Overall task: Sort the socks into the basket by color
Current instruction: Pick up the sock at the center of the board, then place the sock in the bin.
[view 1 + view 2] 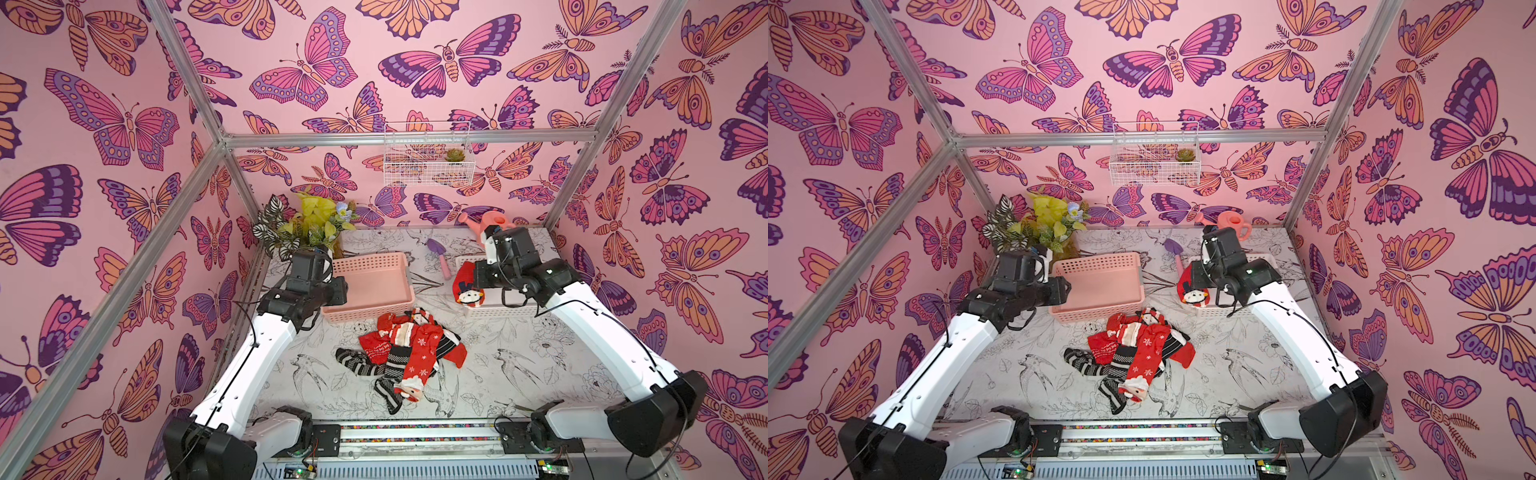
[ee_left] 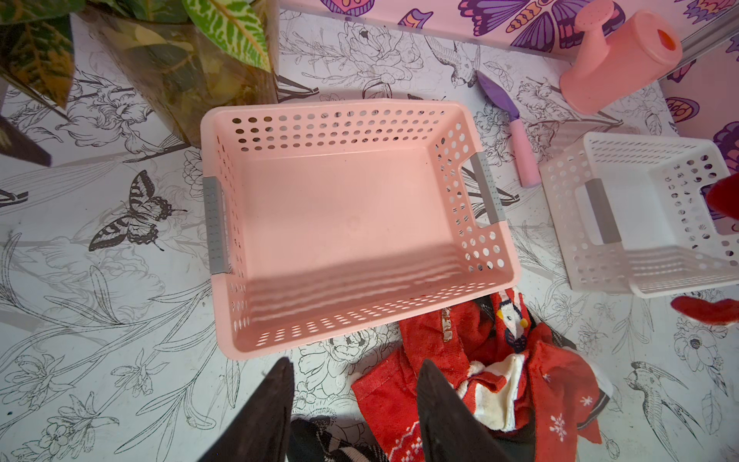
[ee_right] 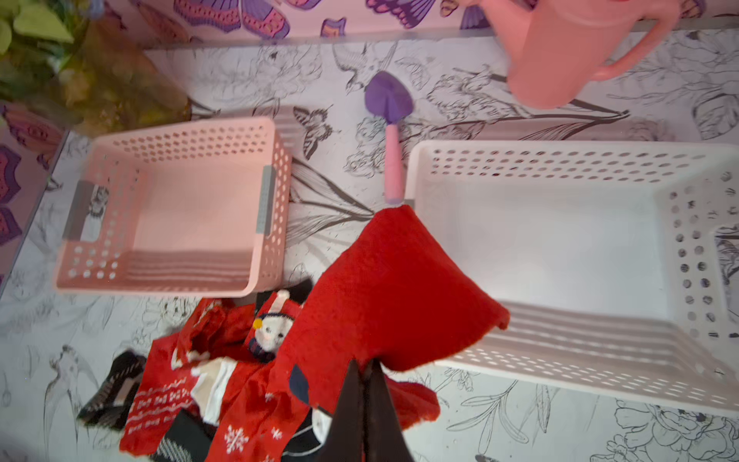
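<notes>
We see a bird-printed table (image 1: 519, 365) inside butterfly walls (image 1: 124, 124). Red and black-striped socks (image 1: 409, 353) lie heaped just before the pink basket (image 1: 365, 259). The right gripper (image 3: 364, 364) pinches one red sock (image 3: 392, 288), lifted beside the white basket; the left gripper (image 2: 356, 362) is half open, empty.

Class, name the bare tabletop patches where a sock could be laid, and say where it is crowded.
Bare tabletop lies between the sock pile and the left arm, and between it and the right arm. The pink basket and white basket are empty. Crowded: the back, with plant, trowel and watering can.
</notes>
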